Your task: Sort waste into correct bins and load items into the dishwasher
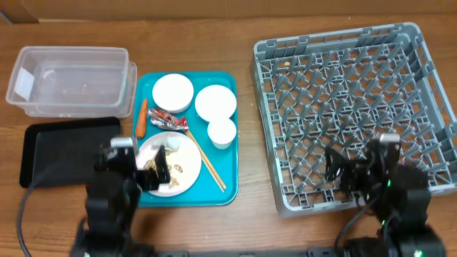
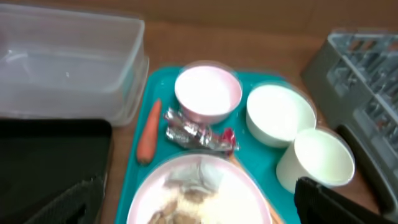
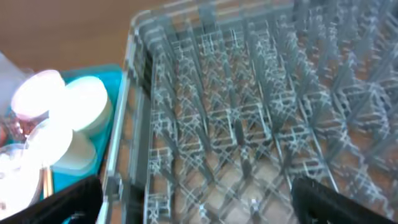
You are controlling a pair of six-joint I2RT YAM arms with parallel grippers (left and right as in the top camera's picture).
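A teal tray (image 1: 227, 187) holds two white bowls (image 1: 173, 92) (image 1: 216, 102), a small white cup (image 1: 221, 132), a flat plate (image 1: 182, 171) with tissue, peanuts and rice, an orange carrot (image 1: 141, 118), a red-and-white wrapper (image 1: 168, 120) and chopsticks (image 1: 208, 163). My left gripper (image 1: 153, 169) is open over the plate's left side; in the left wrist view (image 2: 196, 202) the plate lies between its fingers. My right gripper (image 1: 350, 175) is open and empty above the front of the grey dish rack (image 1: 421, 43), which fills the right wrist view (image 3: 249, 93).
A clear plastic tub (image 1: 71, 80) stands at the back left, with a shallow black tray (image 1: 50, 146) in front of it, both left of the teal tray. The table is brown wood.
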